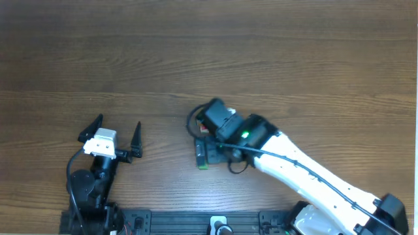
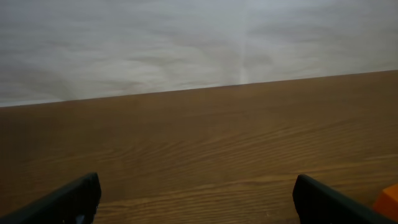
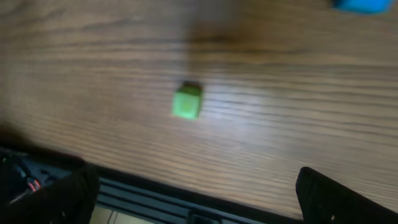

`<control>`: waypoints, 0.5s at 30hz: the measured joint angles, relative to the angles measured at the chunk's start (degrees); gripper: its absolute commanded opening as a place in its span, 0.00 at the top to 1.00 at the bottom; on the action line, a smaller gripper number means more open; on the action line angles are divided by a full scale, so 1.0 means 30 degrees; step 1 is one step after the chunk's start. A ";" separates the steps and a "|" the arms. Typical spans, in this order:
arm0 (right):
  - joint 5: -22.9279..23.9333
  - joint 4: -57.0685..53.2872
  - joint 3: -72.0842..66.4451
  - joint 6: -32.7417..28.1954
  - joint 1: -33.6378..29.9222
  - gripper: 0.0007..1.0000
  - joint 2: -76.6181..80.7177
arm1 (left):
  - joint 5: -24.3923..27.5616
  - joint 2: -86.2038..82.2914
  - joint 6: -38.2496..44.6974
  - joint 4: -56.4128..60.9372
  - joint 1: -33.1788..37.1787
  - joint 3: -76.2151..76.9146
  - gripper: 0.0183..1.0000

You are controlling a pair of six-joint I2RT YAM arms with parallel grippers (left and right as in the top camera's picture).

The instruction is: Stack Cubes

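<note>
– Wood table point(image 1: 196, 52) all around us, with a pale wall point(image 2: 186, 43) beyond its far edge. Where do we stand on the stacking?

– At the very start, we'd say. No cube sits on another anywhere we can see. The green cube point(image 3: 186, 102) lies alone on bare wood, near the black rail point(image 3: 161, 199) along the table's front edge.

– And our right gripper point(image 3: 198, 180)?

– It hangs above that cube, jaws spread wide with nothing between them. The cube is clear of both fingers, so we judge this to be the approach to a first pick.

– The left gripper point(image 1: 119, 122)?

– It sits raised near its own base, well apart from the right one, jaws likewise spread and empty. An orange cube point(image 2: 388, 200) peeks in close to one of its fingers.

– Anything else to stack?

– A blue thing point(image 3: 360, 5) lies farther off from the green cube. We can't tell whether it is a cube.

– So what does the next move ask of us?

– We'd bring the right gripper down with the green cube centred between the fingers. The cube looks turned a little against the jaw line, so we'd line the pads up with two flat opposite faces. We'd close only once the fingers are past its top edge. After that we need a base to carry it to, and we can't judge from here which cube should serve.
</note>
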 measured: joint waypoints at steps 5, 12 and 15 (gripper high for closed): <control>0.0044 0.0240 0.0000 0.1217 0.1428 0.01 0.0998 | 0.0000 0.0000 0.0000 0.0000 0.0000 0.0000 0.00; 0.0656 0.0248 0.0000 0.3038 0.2033 0.01 0.2069 | 0.0000 0.0000 0.0000 0.0000 0.0000 0.0000 0.00; 0.1005 0.0306 -0.0007 0.4014 0.2069 0.01 0.2484 | 0.0000 0.0000 0.0000 0.0000 0.0000 0.0000 0.00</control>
